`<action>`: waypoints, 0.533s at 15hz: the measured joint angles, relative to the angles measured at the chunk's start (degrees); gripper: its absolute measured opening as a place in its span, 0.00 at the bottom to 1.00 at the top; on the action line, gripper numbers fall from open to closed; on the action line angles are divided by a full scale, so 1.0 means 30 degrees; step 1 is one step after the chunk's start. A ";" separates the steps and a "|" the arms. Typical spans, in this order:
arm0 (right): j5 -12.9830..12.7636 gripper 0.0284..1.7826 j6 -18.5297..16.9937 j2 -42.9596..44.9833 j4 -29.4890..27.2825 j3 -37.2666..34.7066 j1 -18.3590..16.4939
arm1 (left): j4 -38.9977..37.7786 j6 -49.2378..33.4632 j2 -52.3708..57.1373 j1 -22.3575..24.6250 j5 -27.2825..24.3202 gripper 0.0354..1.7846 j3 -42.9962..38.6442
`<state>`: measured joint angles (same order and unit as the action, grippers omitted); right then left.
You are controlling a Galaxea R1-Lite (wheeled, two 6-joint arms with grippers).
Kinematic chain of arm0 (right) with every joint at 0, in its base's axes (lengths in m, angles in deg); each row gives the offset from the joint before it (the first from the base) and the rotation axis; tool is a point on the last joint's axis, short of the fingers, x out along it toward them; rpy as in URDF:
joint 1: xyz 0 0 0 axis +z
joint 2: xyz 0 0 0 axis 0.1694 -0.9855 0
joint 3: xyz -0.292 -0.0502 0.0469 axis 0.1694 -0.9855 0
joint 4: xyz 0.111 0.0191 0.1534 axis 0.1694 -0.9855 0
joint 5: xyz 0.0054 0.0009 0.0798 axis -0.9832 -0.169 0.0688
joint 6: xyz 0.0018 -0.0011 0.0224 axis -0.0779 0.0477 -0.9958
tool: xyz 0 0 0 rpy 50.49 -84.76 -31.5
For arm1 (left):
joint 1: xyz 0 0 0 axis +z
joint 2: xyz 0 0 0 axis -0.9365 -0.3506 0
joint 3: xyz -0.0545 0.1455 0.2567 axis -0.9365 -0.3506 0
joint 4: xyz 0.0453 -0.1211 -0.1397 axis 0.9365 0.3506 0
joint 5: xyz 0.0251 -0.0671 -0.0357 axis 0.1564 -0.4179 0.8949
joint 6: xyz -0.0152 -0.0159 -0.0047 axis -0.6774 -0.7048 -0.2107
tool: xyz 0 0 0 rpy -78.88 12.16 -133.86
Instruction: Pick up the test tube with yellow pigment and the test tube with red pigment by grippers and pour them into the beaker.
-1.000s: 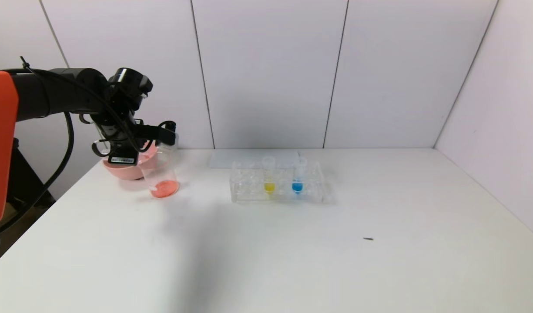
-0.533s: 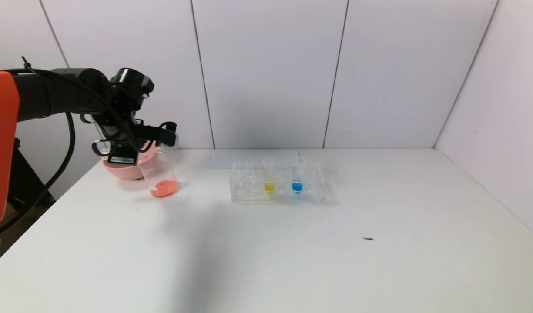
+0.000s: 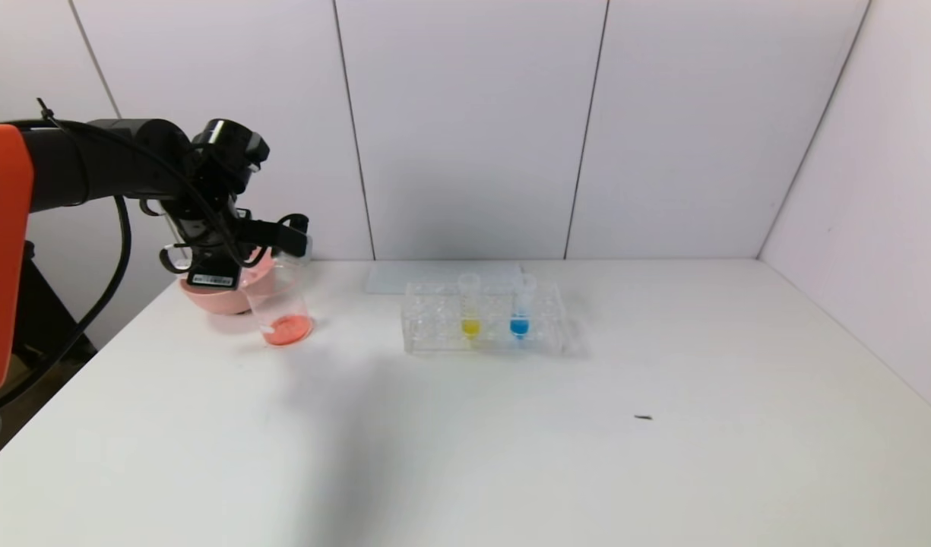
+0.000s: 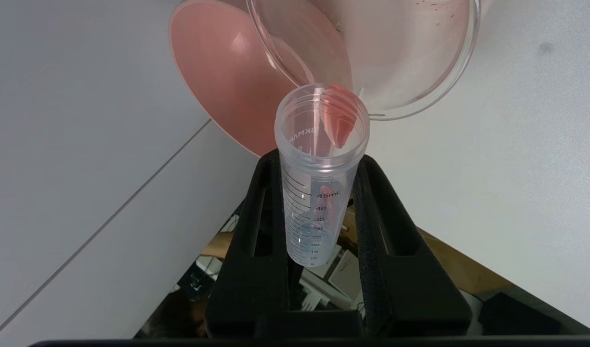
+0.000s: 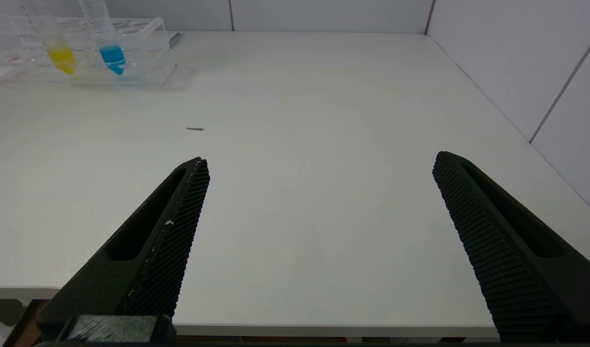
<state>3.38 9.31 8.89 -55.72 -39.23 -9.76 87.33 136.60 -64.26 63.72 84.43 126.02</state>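
Note:
My left gripper (image 4: 319,161) is shut on the test tube with red pigment (image 4: 314,202). The tube is tipped with its open mouth at the rim of the beaker (image 4: 420,77), and only a red streak is left inside it. In the head view the left gripper (image 3: 294,232) hangs at the far left over the beaker (image 3: 277,300), which holds red liquid at its bottom. The test tube with yellow pigment (image 3: 470,308) stands upright in the clear rack (image 3: 435,334). My right gripper (image 5: 319,164) is open above the table's front edge, out of the head view.
A pink bowl (image 3: 210,298) sits just behind the beaker. A blue-liquid tube (image 3: 520,308) stands in the rack beside the yellow one. A flat clear plate (image 3: 435,275) lies behind the rack. A small dark speck (image 3: 643,417) lies on the white table.

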 joint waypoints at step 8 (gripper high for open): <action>-0.0008 0.95 0.0008 0.0000 0.0000 0.0000 0.0000 | 0.0000 0.0321 0.0012 -0.0016 0.0008 0.22 0.0000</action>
<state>3.36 9.33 8.89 -55.72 -39.23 -9.76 87.33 137.56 -64.22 63.67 84.45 126.02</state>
